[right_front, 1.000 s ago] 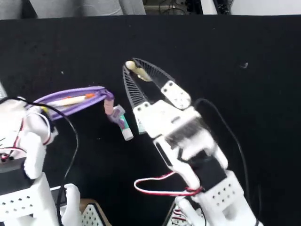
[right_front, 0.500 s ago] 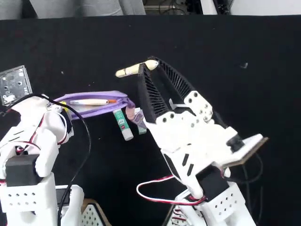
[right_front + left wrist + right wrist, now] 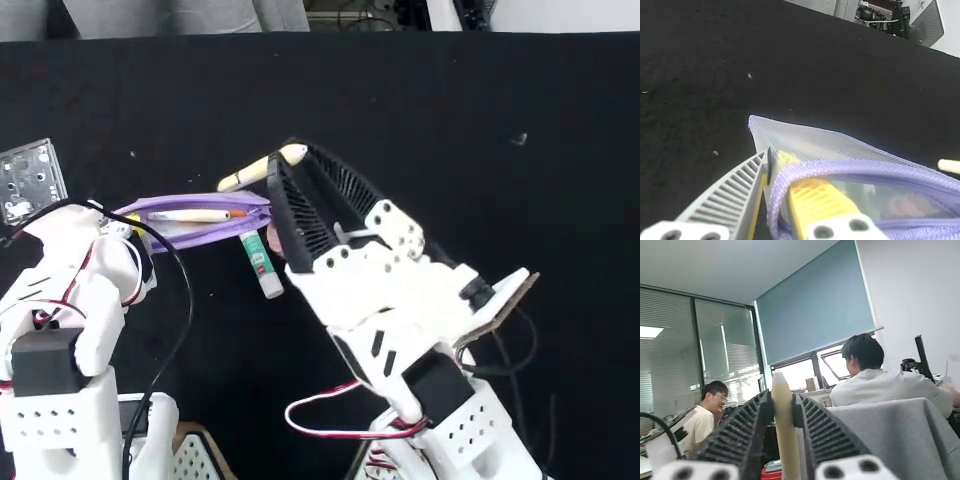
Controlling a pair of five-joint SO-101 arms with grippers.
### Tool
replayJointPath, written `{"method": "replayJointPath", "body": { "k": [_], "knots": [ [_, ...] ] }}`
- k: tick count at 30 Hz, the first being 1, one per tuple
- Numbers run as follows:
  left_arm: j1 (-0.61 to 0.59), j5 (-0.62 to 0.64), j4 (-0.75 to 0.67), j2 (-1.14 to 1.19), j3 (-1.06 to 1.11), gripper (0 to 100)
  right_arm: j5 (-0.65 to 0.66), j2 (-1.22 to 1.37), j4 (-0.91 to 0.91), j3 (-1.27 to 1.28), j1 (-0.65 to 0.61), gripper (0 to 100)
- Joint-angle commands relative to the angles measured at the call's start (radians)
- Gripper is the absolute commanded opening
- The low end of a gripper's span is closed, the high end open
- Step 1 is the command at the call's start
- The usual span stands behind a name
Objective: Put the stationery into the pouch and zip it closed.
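Beside the purple-zipped clear mesh pouch point(image 3: 195, 222) on the black surface point(image 3: 500, 120), the right tool point(image 3: 286, 160) clamps a cream pen-shaped stick point(image 3: 248, 173); the left tool point(image 3: 772, 196) pinches the pouch's end.

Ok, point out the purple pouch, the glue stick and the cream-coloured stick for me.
purple pouch point(image 3: 200, 230), high view, on its clear side panel.
glue stick point(image 3: 260, 265), high view, mid-body on the green label.
cream-coloured stick point(image 3: 250, 172), high view, on its bare shaft.
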Motion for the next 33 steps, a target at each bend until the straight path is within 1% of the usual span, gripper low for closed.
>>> {"method": "replayJointPath", "body": {
  "k": [1, 5, 9, 14, 17, 21, 25, 26, 27, 30, 31, 32, 33],
  "knots": [
    [0.004, 0.008, -0.035, 0.012, -0.015, 3, -0.008, -0.010, -0.014, -0.048, -0.035, 1.1],
    [0.008, 0.011, -0.035, 0.081, -0.021, 3, -0.008, 0.016, 0.011, -0.059, -0.041, 1.1],
    [0.005, 0.012, -0.052, 0.155, -0.024, 3, -0.006, 0.028, 0.005, -0.074, -0.078, 1.1],
    [0.008, 0.012, -0.055, 0.175, -0.027, 3, -0.003, 0.031, 0.009, -0.090, -0.080, 1.1],
    [0.004, 0.012, -0.055, 0.167, -0.027, 3, 0.094, 0.038, 0.037, -0.044, -0.091, 1.1],
    [0.004, 0.012, -0.052, 0.153, -0.027, 3, 0.279, 0.038, 0.029, 0.090, -0.150, 1.1],
    [0.004, 0.012, -0.052, 0.153, -0.027, 3, 0.387, 0.038, -0.052, 0.202, -0.216, 1.6],
    [0.004, 0.012, -0.052, 0.153, -0.027, 3, 0.404, 0.038, -0.054, 0.211, -0.232, 2.7],
    [0.004, 0.012, -0.052, 0.153, -0.027, 3, 0.411, 0.038, -0.043, 0.213, -0.247, 6.3],
    [0.002, 0.012, -0.049, 0.153, -0.027, 3, 0.408, 0.045, 0.003, 0.197, -0.278, 26.2],
    [0.002, 0.012, -0.049, 0.153, -0.027, 3, 0.410, 0.053, 0.021, 0.188, -0.279, 31.5],
    [0.002, 0.012, -0.049, 0.153, -0.027, 3, 0.414, 0.064, 0.040, 0.177, -0.279, 33.8],
    [0.002, 0.012, -0.051, 0.153, -0.027, 3, 0.414, 0.076, 0.058, 0.162, -0.279, 33.7]
  ]
}}
